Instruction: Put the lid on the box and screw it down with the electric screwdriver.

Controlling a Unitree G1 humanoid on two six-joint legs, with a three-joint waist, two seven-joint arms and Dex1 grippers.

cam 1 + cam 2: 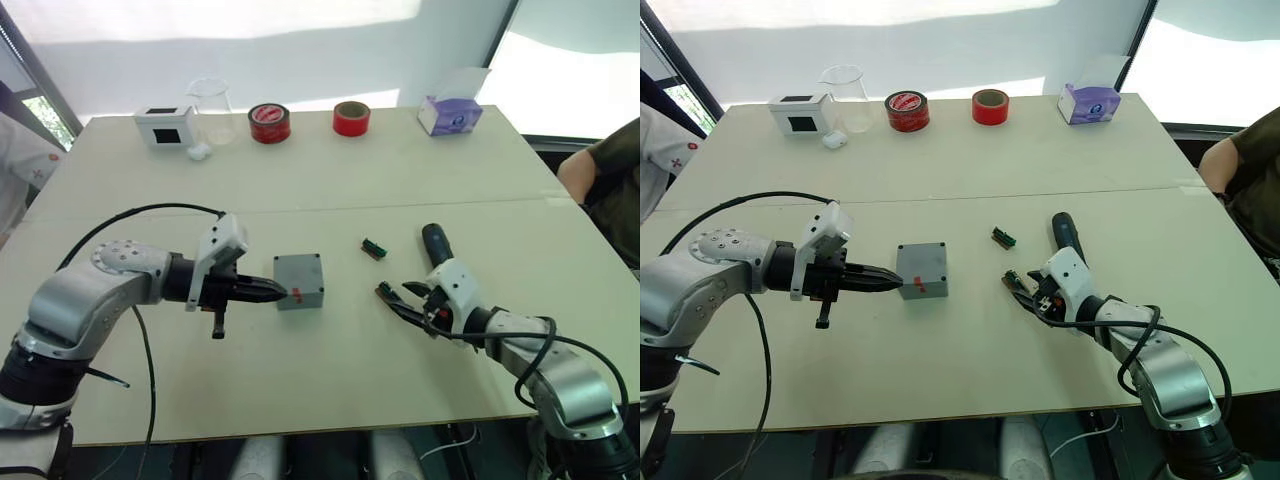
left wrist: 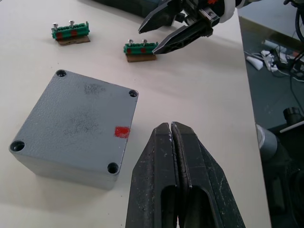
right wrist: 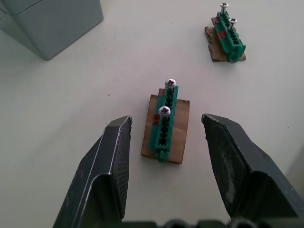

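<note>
The box (image 1: pixel 299 281) is sat mid-table (image 1: pixel 330 180) with the lid (image 2: pixel 76 118) already laid on top, red mark facing the left gripper (image 1: pixel 278 291), whose fingers (image 2: pixel 176 180) are pressed together right beside it. The right gripper (image 3: pixel 166 137) is held with fingers spread around a green screw holder (image 3: pixel 164 124), not touching it; another holder (image 1: pixel 374 248) is nearby. The screwdriver (image 1: pixel 435 243) is lying by the right wrist.

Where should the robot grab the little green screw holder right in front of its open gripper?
Grip the near green screw holder across its long narrow sides, coming in at a low slant. It lies flat on the table between the open fingers of the right gripper, lengthwise along them. Stay below the two upright screws.
</note>
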